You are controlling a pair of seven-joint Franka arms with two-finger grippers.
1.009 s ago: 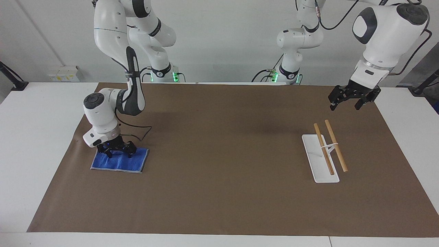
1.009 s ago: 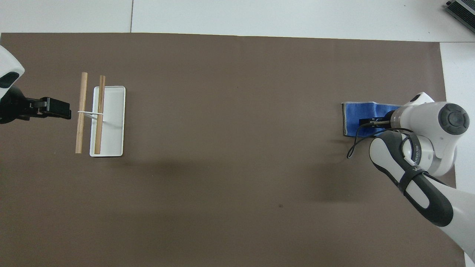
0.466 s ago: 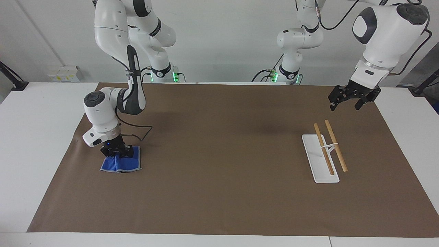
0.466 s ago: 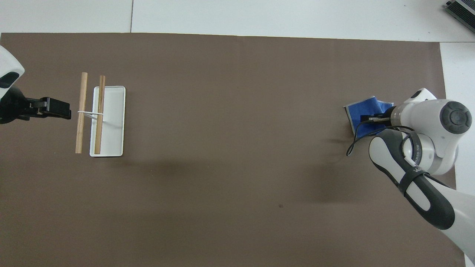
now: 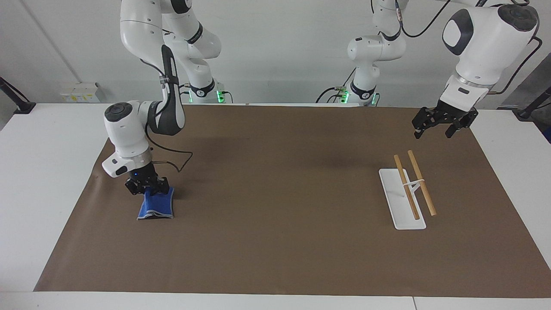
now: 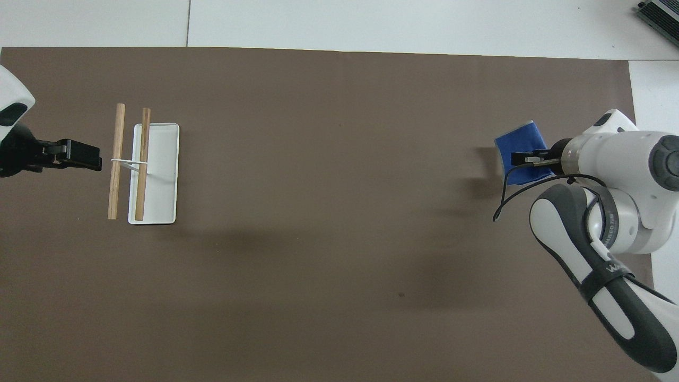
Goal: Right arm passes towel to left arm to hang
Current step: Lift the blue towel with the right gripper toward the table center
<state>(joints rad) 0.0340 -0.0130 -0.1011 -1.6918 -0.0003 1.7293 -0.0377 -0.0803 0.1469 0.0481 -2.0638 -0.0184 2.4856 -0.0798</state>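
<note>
My right gripper (image 5: 147,187) (image 6: 522,159) is shut on the upper edge of the blue towel (image 5: 156,205) (image 6: 521,146). The cloth hangs folded from the fingers, its lower edge at the brown mat (image 5: 275,241) at the right arm's end of the table. My left gripper (image 5: 435,128) (image 6: 90,157) hangs open in the air over the mat at the left arm's end, beside the rack of two wooden rods (image 5: 415,183) (image 6: 129,161) on its white base, and holds nothing.
The rack's white base (image 5: 394,193) (image 6: 162,175) lies on the mat at the left arm's end. A black cable (image 5: 172,153) loops from the right wrist. White table (image 5: 43,172) surrounds the mat.
The right gripper shut on the flat towel and rose, bunching the cloth and lifting it until it hangs folded. The left arm has not moved.
</note>
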